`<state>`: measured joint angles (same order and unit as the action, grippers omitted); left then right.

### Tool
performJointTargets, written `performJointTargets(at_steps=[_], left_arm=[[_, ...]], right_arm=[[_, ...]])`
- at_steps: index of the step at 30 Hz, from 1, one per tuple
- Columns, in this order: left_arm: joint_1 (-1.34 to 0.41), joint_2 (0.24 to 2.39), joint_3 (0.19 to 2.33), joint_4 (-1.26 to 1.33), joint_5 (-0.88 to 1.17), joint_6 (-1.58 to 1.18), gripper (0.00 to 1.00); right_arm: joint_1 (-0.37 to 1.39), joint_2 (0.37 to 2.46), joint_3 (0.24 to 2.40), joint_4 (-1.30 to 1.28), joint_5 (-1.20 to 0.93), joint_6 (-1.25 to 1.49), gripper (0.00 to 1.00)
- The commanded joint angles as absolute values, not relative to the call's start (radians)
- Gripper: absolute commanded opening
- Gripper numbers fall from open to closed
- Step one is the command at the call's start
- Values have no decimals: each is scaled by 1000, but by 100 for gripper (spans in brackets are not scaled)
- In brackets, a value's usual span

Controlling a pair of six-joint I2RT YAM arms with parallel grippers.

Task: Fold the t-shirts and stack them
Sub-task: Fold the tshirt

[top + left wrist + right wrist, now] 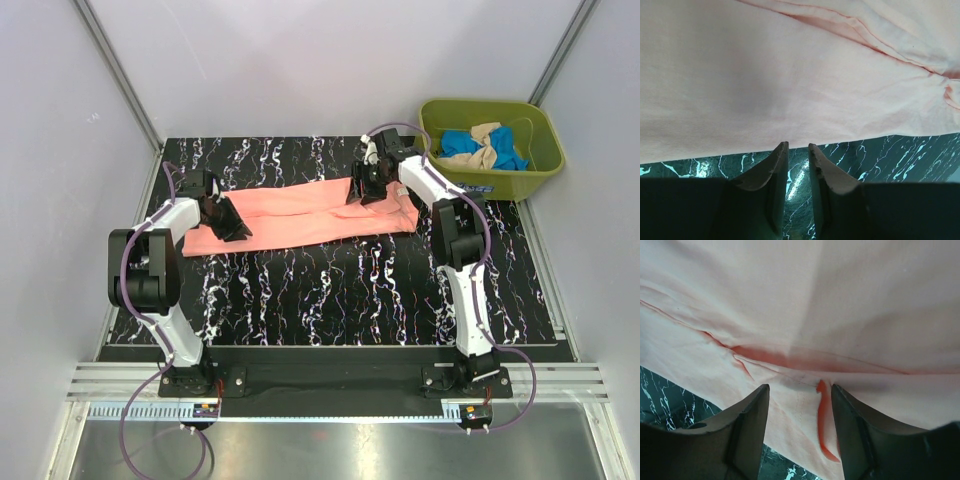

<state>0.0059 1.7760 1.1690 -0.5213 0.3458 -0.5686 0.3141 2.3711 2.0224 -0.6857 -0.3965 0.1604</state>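
At 9 o'clock, left hand slightly parted, empty, at edge of salmon-pink t-shirt; at 1 o'clock, right hand half open over it.

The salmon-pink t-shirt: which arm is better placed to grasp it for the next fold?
Probably the right. The right gripper stands half open directly over the salmon-pink t-shirt, a crease between its fingers. The left gripper is only narrowly open at the shirt's edge, over the table.
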Motion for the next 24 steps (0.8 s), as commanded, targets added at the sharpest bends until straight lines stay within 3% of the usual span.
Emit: performJointTargets(at_steps=[1,7,13,16,19,20,22,24], left_arm=[[5,1784,1177,-502,382,-549,27],[5,1798,1198,-511,380,-541,28],[6,1807,1204,-512,376,-541,28],[6,1812,1206,-511,380,-546,28],[5,1815,1209,-511,382,-548,27],[6,1813,1210,-511,379,-549,28],[5,1813,1210,-514,377,-549,28],[5,1809,1206,-515,368,-551,28]], right_arm=[[314,2384,2092,-681,-428,140,58],[314,2395,2082,-675,-466,167,39],[314,2350,2010,-647,-462,160,47],[314,2355,2006,-650,-457,153,44],[314,2365,2016,-644,-446,172,33],[316,2367,2019,-640,-442,189,17],[316,2356,2020,-621,-410,212,1],[314,2327,2010,-577,-364,262,0]])
